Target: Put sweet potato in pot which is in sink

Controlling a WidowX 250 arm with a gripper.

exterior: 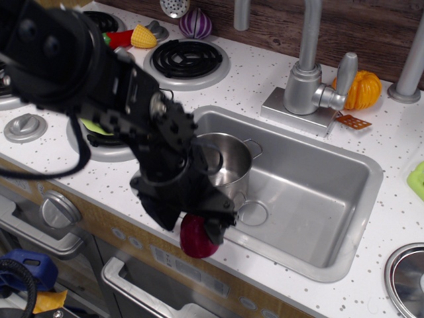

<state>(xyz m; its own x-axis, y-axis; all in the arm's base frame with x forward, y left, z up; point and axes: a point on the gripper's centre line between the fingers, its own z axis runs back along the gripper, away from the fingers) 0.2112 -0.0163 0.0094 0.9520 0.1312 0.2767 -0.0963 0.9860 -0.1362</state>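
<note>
The dark red sweet potato [196, 242] lies on the white counter's front edge, just in front of the sink [344, 199]. My black gripper [189, 224] is down over it, with one finger on each side and the top of the potato hidden between them. The jaws look open around it, and the potato still rests on the counter. The shiny lidless pot [228, 162] stands in the sink's left end, right behind the gripper, and my arm partly covers it.
The faucet [307, 73] stands behind the sink, with an orange pumpkin toy [363, 89] to its right. Coil burners [189, 59], a purple onion toy [196, 24] and a yellow corn toy [142, 36] are at the back left. The counter edge and oven handle [132, 285] are just below the potato.
</note>
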